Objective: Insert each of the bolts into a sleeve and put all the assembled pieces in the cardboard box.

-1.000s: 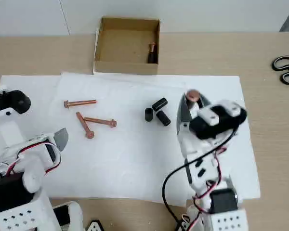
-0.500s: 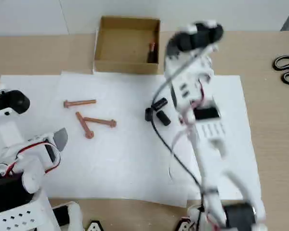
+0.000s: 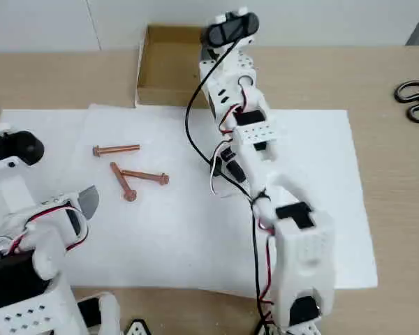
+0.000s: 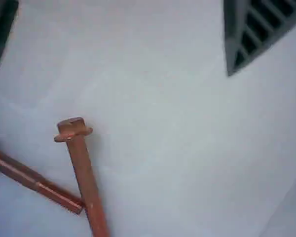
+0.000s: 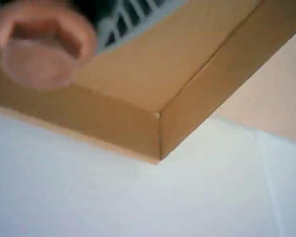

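Listing by position from the cardboard box (image 3: 169, 66), which sits at the far edge of the table (image 3: 349, 77).

1. Right gripper (image 5: 89, 27): above the box's front wall, near the corner where that wall meets a side wall. My right arm stretches from the near table edge up to the box and covers its right part in the high view. Jaws pinching the held bolt (image 5: 39, 54). Its copper head shows blurred against the box's inner floor and front wall. I cannot tell whether a sleeve is on it.

2. Left gripper (image 4: 113, 69): well in front of the box and off to its left, low over the paper. Jaws spread wide, nothing between them.

3. Paper sheet (image 3: 195, 230): white, its far edge just in front of the box.

4. Lone bolt (image 3: 116, 149): on the paper, in front of the box's left corner, lying roughly parallel to the front wall.

5. Pair of bolts (image 3: 145, 176): farther from the box than the lone bolt, touching at one end in a V. My left wrist view has one head (image 4: 73, 127) beneath the spread jaws.

6. Sleeves (image 3: 232, 169): black, on the paper in front of the box's right side, partly hidden by my right arm, so I cannot count them.

7. Scissors (image 3: 415, 98): far right of the box, on bare table.
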Controlling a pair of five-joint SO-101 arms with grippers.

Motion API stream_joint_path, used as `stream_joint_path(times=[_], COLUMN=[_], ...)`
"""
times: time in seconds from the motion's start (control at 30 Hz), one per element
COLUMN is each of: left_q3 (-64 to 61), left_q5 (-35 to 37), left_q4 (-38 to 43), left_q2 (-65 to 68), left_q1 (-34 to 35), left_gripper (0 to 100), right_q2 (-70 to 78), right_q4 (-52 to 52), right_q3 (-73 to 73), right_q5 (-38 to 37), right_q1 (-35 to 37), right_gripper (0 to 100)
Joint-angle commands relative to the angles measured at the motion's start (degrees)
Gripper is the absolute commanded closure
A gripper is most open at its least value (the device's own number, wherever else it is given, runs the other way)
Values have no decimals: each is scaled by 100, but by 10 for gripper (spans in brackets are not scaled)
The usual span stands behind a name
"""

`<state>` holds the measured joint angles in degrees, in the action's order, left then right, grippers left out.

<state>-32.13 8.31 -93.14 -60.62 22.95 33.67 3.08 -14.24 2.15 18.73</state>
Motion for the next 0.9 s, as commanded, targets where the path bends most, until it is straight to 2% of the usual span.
stream_joint_path(times=[0.0, 0.27, 0.53, 0.77, 0.87], left_q3=[224, -22, -40, -48, -48], left_q5=[-26, -18, -18, -18, -18], left_q4=[-26, 79, 88, 88, 88], left_q2=[-53, -53, -53, -53, -53], left_q1=[26, 26, 18, 18, 18], left_gripper=[721, 721, 721, 721, 721], right_q2=[664, 2097, 2501, 2484, 2457], right_q4=[259, 251, 242, -198, -207], right_q3=[-1327, -2673, -2848, -2848, -2848], right_q5=[-53, -62, -70, -53, -53], right_q1=[40, 48, 48, 84, 84], right_gripper=[995, 995, 991, 821, 800])
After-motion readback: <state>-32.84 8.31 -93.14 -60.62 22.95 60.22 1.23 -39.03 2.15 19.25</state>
